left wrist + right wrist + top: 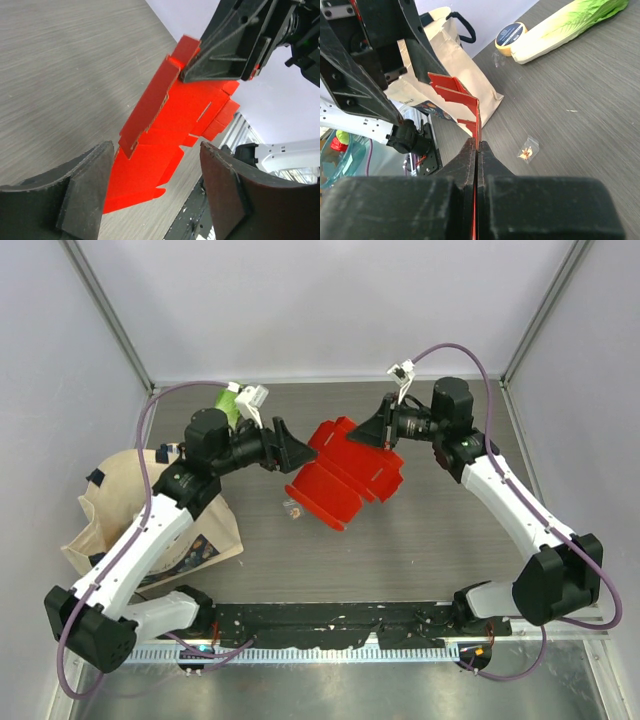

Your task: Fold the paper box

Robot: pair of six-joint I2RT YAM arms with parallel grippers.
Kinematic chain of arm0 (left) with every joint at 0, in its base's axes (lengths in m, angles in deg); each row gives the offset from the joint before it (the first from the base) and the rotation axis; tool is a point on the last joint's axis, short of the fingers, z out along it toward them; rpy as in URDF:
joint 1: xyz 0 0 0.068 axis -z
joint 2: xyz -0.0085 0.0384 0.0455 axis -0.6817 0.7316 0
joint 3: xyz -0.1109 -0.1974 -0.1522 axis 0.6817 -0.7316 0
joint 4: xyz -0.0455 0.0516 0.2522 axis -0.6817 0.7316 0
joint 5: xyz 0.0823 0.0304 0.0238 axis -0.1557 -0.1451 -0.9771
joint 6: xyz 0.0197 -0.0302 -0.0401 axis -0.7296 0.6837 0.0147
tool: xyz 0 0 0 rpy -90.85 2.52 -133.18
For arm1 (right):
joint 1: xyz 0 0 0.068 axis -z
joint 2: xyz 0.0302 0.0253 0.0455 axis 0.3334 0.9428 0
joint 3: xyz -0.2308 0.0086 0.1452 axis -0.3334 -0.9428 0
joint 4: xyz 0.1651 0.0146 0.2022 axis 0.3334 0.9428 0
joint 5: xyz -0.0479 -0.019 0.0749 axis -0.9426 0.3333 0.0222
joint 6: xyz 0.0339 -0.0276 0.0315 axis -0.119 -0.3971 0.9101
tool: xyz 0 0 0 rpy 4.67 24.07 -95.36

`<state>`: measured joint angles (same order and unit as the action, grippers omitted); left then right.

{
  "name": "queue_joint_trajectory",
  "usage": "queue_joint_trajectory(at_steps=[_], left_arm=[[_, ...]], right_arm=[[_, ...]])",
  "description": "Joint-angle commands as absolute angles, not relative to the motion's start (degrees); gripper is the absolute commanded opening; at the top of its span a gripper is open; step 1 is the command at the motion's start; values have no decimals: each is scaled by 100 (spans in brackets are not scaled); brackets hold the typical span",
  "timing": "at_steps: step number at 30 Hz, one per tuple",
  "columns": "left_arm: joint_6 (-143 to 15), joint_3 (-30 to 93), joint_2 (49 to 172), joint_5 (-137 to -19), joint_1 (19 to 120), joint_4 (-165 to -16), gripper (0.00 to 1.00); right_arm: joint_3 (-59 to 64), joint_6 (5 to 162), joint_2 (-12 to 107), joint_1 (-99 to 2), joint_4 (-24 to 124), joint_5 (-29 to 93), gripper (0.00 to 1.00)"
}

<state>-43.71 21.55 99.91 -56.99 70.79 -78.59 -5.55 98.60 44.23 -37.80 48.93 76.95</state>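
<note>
Box [345, 475] tilts over the desk [450, 540], mostly unfolded, one edge clamped in the right jaws. Left jaws gape beside it, empty. Likely step: taking a flap, so left must pinch one and crease it.

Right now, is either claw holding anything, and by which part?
The right claw pinches the red paper box by its upper edge; the left claw stands open, holding nothing.
</note>
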Motion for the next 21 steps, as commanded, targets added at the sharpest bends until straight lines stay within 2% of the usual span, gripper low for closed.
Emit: queue_joint_trajectory(at_steps=[1,5,9,12,14,15,17,18,20,21], left_arm=[[-4920,2635,9953,-6212,7101,-7247,76],[-5193,2960,10164,-6300,7101,-6956,76],[-5202,3022,10375,-5373,7128,-7184,77],[-5123,3022,10577,-5158,7154,-7299,77],[-5079,2935,10604,-5245,7163,-7421,73],[-5070,2917,10604,-5272,7163,-7448,62],[-5052,2943,10647,-5438,7163,-7440,49],[-5070,2952,10665,-5508,7163,-7396,36],[-5157,2996,10709,-5762,7163,-7273,23],[-5158,2987,10709,-5860,7154,-7255,11]], right_arm=[[-206,9384,4388,-3960,5210,7596,1],[-83,9260,4441,-4065,5420,7710,1],[-57,9260,4458,-4118,5430,7745,1],[-39,9260,4467,-4171,5439,7807,1],[-30,9260,4467,-4232,5447,7816,1],[-39,9251,4467,-4250,5456,7816,1],[-39,9225,4493,-4294,5509,7728,1],[-39,9207,4493,-4303,5526,7684,1],[-39,9216,4502,-4329,5605,7483,1],[-30,9216,4502,-4355,5667,7369,1]])
